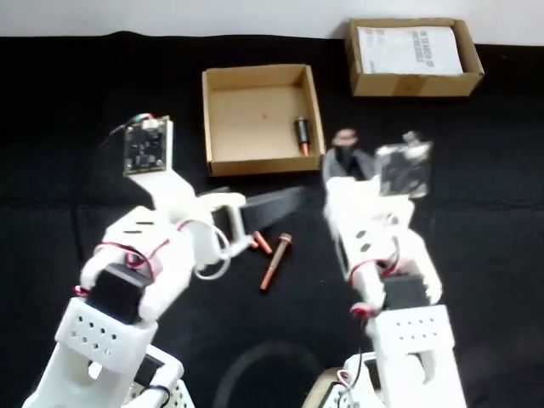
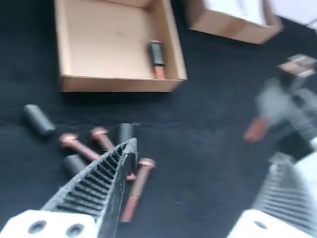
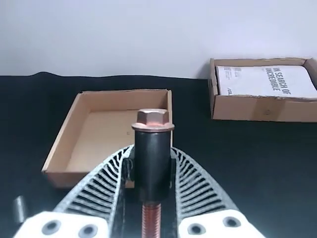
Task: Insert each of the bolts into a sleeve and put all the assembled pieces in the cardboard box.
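The cardboard box (image 1: 246, 115) is set at the table's far side, with one assembled piece (image 1: 302, 134) laid inside. The right gripper (image 3: 152, 154) is clamped on a sleeve (image 3: 152, 144) with a bolt (image 3: 152, 119) through it, near the box. The left gripper (image 2: 198, 188) is held wide apart, gripping nothing, over loose bolts (image 2: 136, 191) and sleeves (image 2: 38, 119).

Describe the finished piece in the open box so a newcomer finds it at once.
On the black table, find the open cardboard box in the middle, beside the box holding a printed sheet. Against its wall on that side lies a dark sleeve with a copper bolt end poking out. It is the only thing inside; the bare bolts lie outside on the table.
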